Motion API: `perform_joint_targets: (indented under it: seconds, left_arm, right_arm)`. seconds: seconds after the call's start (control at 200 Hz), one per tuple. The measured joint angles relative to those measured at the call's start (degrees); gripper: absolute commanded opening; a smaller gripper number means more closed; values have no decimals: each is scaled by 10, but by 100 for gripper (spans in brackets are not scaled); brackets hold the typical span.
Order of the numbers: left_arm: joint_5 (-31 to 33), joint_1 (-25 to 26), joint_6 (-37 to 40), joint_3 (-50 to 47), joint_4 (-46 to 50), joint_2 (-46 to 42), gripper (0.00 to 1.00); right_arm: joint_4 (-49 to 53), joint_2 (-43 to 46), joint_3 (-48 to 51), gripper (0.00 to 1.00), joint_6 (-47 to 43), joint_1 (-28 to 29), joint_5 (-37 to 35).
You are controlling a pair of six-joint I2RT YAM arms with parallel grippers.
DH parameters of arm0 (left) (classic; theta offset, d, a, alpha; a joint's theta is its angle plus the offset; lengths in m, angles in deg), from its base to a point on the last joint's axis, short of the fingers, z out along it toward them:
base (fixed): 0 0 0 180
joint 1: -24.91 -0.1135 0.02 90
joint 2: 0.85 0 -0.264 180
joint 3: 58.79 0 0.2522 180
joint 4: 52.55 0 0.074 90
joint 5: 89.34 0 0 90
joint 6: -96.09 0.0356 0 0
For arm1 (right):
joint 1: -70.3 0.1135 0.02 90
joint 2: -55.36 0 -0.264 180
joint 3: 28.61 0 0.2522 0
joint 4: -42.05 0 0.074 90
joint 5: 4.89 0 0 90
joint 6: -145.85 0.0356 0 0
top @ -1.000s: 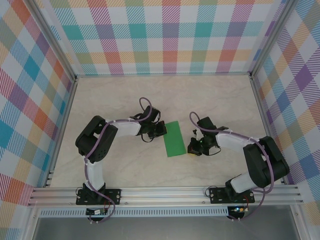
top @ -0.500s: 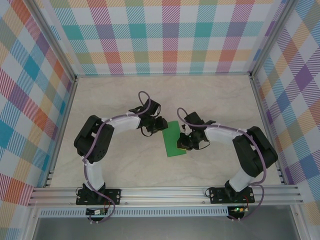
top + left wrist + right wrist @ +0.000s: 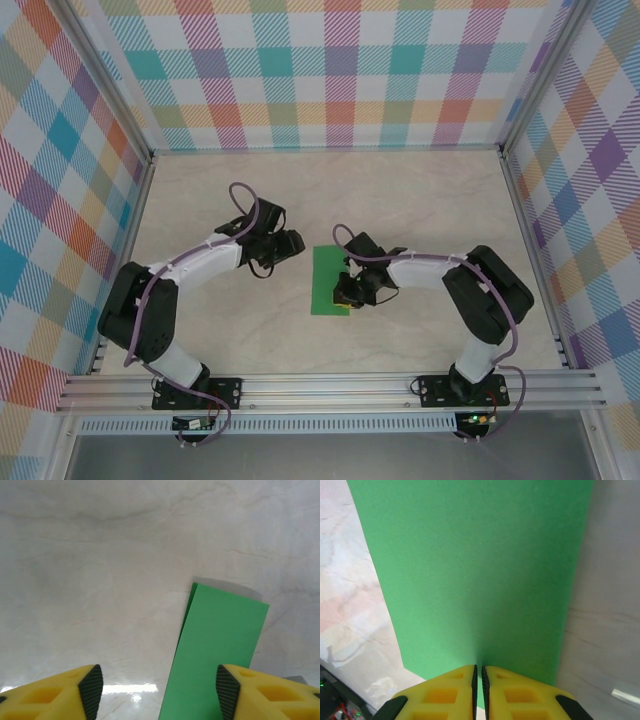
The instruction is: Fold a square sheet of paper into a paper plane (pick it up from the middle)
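The square sheet of paper point(image 3: 326, 275) lies on the table as a narrow bright-green rectangle, folded double; two layers show at its far corner in the left wrist view point(image 3: 220, 640). My right gripper point(image 3: 346, 293) is at the sheet's right edge, low on the table. In the right wrist view its yellow jaws point(image 3: 479, 690) are slightly apart, low over the paper point(image 3: 470, 570), with green showing in the thin slit between them. My left gripper point(image 3: 291, 243) stands open to the left of the sheet, with nothing in it. Its right fingertip point(image 3: 227, 692) hangs over the green paper and its left fingertip point(image 3: 91, 690) over bare table.
The pale marble-look table point(image 3: 420, 200) is fenced by checked walls and aluminium rails point(image 3: 330, 385) at the near edge. Bare table lies behind, left and right of the sheet.
The right gripper has reached left, pressed down on the sheet and shifted the sheet left. The left gripper has opened and drawn back to the left, off the paper.
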State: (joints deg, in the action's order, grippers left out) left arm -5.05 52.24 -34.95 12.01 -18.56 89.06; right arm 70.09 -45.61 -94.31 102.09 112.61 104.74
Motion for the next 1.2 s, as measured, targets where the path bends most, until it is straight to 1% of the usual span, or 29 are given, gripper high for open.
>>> perform_joint_targets:
  seconds: [0.095,0.15,0.23,0.27,0.315,0.38,0.54,0.805,0.93,0.99,1.065,1.2]
  left_arm:
    - [26,-6,-2,-19,19,-23,85]
    - [47,-12,-7,-25,35,-40,92]
    - [76,-25,-5,-30,56,-68,99]
    - [90,-32,-4,-32,63,-83,100]
    - [101,-39,-5,-35,70,-100,100]
    - [112,-48,-4,-38,76,-122,100]
    - [109,-68,-2,-52,81,-145,100]
    - [59,-74,-2,-64,73,-145,100]
    - [26,-74,0,-64,60,-143,99]
    - [9,-74,2,-66,51,-142,97]
    - [-8,-74,4,-66,44,-141,90]
    - [-34,-68,3,-68,31,-139,83]
  right_arm:
    - [-12,-37,-44,15,16,12,5]
    - [-10,-54,-69,17,18,16,4]
    - [2,-63,-103,22,13,16,-7]
    - [15,-63,-121,25,8,15,-14]
    - [28,-63,-145,29,-3,13,-20]
    - [43,-64,-181,33,-16,10,-28]
    - [62,-93,-250,35,-41,-8,-45]
    - [106,-183,-311,35,-66,-45,-65]
    - [124,-201,-331,35,-69,-54,-72]
    - [133,-201,-334,34,-69,-56,-84]
    - [140,-201,-334,34,-66,-59,-96]
    - [143,-174,-299,33,-52,-64,-132]
